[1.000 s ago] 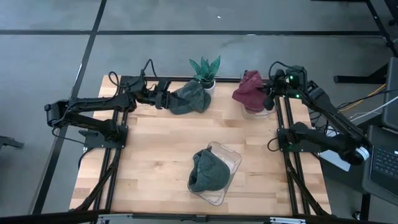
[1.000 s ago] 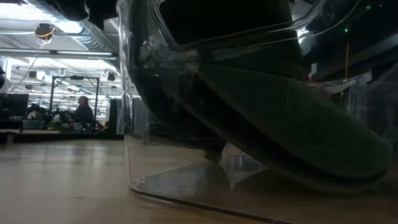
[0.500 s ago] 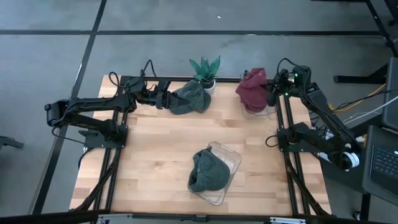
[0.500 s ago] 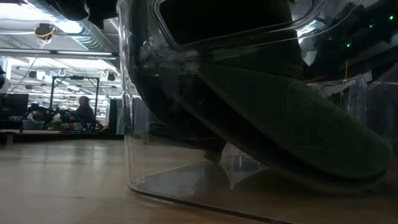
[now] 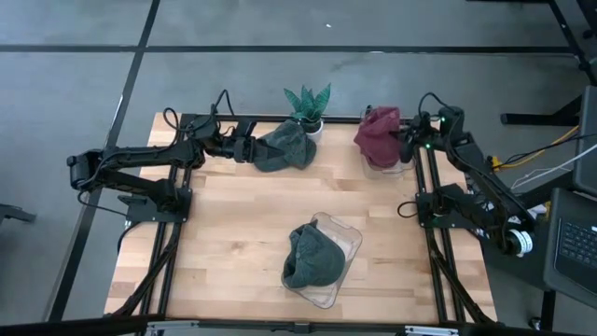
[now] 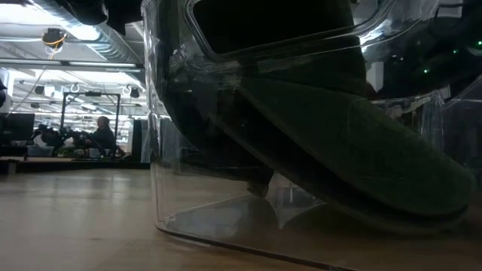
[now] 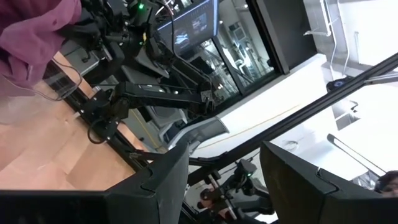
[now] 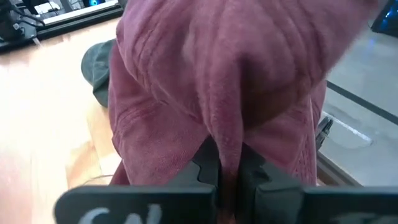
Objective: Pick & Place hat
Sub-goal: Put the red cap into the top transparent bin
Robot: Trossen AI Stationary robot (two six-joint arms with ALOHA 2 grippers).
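Observation:
A maroon hat (image 5: 378, 135) sits bunched over a clear container (image 5: 390, 166) at the far right, with my right gripper (image 5: 406, 145) shut on it. A green hat (image 5: 284, 147) lies at the far middle beside a potted plant. My left gripper (image 5: 247, 149) stands part open, seen at that hat's left edge in the high view; the left wrist view shows nothing between the fingers (image 7: 165, 180). A second green hat (image 5: 312, 257) rests in a clear tub (image 5: 347, 241) near the front, filling the low view (image 6: 339, 150). My left gripper is level; whether it touches the far green hat I cannot tell. My right gripper pinches a raised fold of the maroon hat (image 8: 227, 140) between its two fingers, coming from the table's right side and slanting down. The hat bulges ahead of the fingers, its lower part over the container.
A potted plant (image 5: 308, 103) stands at the far edge between the two hats. Bare wood lies across the table's middle and left (image 5: 233, 224). A person sits in the room behind (image 6: 102, 135).
My right arm has swung and sunk, rolling a little, with its gripper still shut on the maroon hat. The hat has shifted slightly toward the table's right edge over its container.

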